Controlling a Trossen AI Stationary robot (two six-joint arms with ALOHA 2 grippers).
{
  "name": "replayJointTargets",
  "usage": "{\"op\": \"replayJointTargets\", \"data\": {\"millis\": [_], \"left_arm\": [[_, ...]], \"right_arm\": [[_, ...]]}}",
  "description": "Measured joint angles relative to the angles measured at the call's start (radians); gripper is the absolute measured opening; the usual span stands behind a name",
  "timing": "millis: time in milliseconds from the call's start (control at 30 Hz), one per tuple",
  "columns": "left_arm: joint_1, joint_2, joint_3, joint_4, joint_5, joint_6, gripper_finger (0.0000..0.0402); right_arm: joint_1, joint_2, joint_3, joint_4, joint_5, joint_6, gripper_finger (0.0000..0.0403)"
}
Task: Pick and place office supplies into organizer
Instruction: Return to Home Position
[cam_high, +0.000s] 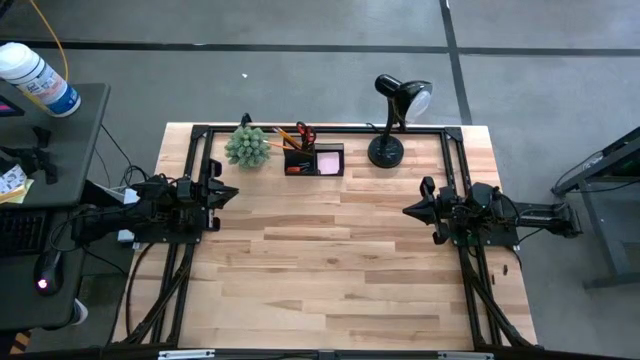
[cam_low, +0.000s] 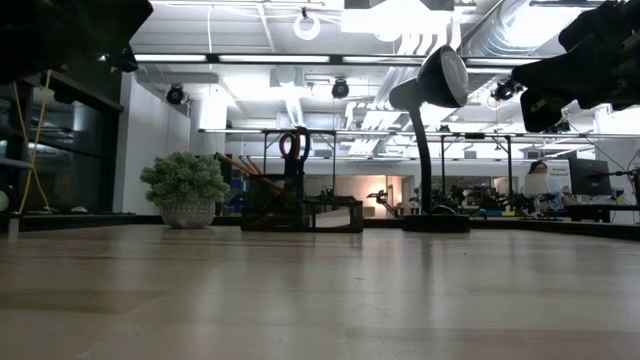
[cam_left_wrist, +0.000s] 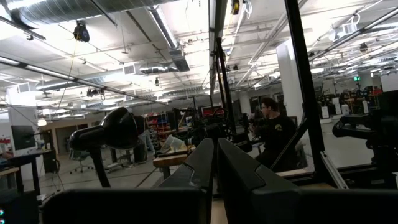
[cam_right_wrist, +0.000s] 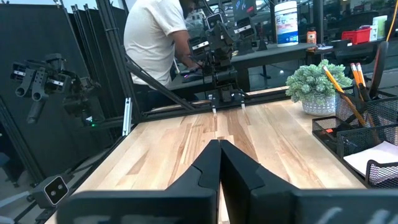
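The black organizer (cam_high: 313, 160) stands at the table's far edge, between a green plant and a black lamp. Red-handled scissors (cam_high: 304, 131) and orange pencils (cam_high: 287, 136) stick up out of its taller compartment, and a pink sticky-note pad (cam_high: 330, 160) lies in a lower one. The right wrist view shows the organizer (cam_right_wrist: 354, 134) with its pencils (cam_right_wrist: 339, 93). My left gripper (cam_high: 232, 192) is shut at the table's left side, pointing slightly upward. My right gripper (cam_high: 408, 210) is shut at the right side, level. Both are empty and far from the organizer.
A green spiky plant (cam_high: 247, 147) stands left of the organizer and a black desk lamp (cam_high: 392, 120) right of it. The wooden tabletop (cam_high: 330, 260) lies bare between the arms and toward the near edge. A person in a white shirt (cam_right_wrist: 152, 37) stands beyond the table's left side.
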Motion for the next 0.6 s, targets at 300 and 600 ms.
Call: {"op": "replayJointTargets", "data": {"millis": [300,600], "left_arm": [[0.0,0.0,0.0,0.0,0.0,0.0,0.0012],[0.0,0.0,0.0,0.0,0.0,0.0,0.0012]], "right_arm": [[0.0,0.0,0.0,0.0,0.0,0.0,0.0005],[0.0,0.0,0.0,0.0,0.0,0.0,0.0004]]}}
